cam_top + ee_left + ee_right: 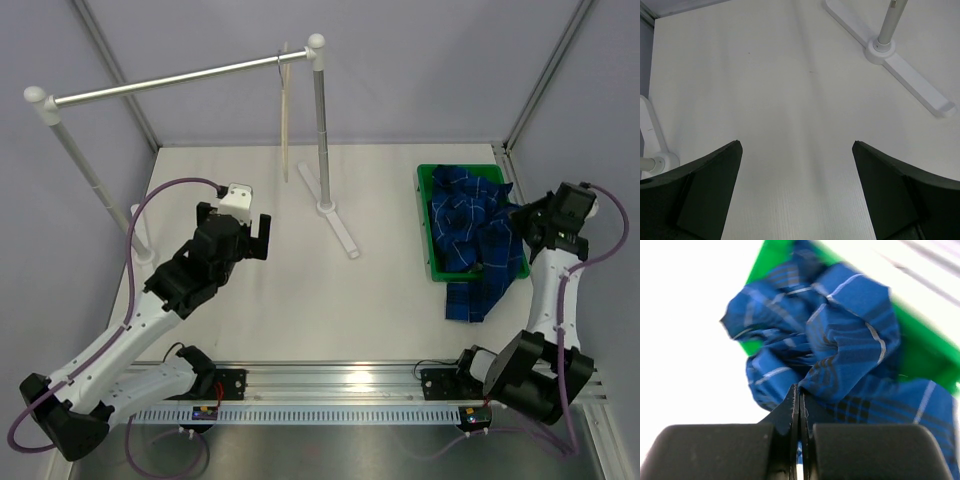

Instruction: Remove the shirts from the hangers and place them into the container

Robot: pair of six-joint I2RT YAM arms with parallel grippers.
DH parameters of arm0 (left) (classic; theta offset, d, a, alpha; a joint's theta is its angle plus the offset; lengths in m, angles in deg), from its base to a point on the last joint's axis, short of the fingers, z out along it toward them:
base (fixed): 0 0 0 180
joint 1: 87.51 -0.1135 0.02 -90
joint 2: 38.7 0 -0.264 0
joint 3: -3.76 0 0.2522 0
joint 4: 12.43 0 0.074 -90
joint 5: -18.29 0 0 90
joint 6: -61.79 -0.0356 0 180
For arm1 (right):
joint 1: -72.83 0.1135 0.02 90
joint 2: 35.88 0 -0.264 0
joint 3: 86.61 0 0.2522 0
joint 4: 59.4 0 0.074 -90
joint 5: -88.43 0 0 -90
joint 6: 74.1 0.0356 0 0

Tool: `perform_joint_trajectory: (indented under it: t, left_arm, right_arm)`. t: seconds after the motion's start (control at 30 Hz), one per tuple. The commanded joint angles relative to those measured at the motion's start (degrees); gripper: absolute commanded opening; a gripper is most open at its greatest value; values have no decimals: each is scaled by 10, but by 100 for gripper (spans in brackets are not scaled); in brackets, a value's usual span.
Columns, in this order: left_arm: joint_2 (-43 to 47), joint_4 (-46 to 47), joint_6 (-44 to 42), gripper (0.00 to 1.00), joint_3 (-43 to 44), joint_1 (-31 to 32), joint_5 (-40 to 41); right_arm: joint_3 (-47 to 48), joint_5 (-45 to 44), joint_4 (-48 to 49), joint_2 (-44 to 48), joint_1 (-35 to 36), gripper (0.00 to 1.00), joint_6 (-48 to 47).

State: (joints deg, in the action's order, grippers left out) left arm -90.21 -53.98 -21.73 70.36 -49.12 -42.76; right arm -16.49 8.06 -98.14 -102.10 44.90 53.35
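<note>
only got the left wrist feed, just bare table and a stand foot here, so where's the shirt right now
observer: the dark blue checked shirt lies bunched in the green tray.
operator: all of it inside
observer: no, one part spills over the tray's near rim onto the table.
operator: right arm doing what
observer: the right pincer is shut, its tips at a fold of the shirt; whether cloth is pinched between them is unclear.
</note>
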Motion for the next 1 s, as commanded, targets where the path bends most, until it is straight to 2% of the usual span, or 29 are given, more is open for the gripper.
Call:
perform_joint_trajectory:
  t: [0.0, 0.27, 0.5, 0.8, 0.97]
  left_arm:
    - [-2, 12, 2, 99, -2, -2, 7]
    - [-4, 11, 1, 99, -2, -2, 10]
    - [-5, 12, -1, 99, -3, -2, 14]
    - [-11, 12, 1, 99, -2, -2, 8]
    - [-13, 9, 0, 99, 0, -2, 7]
  right_arm:
    - [66, 7, 12, -57, 51, 0, -13]
    - [214, -8, -15, -239, 116, 0, -52]
    - [297, 3, -57, -426, 152, 0, -63]
    - [346, -36, -115, -532, 159, 1, -78]
    - [358, -55, -132, -523, 159, 18, -92]
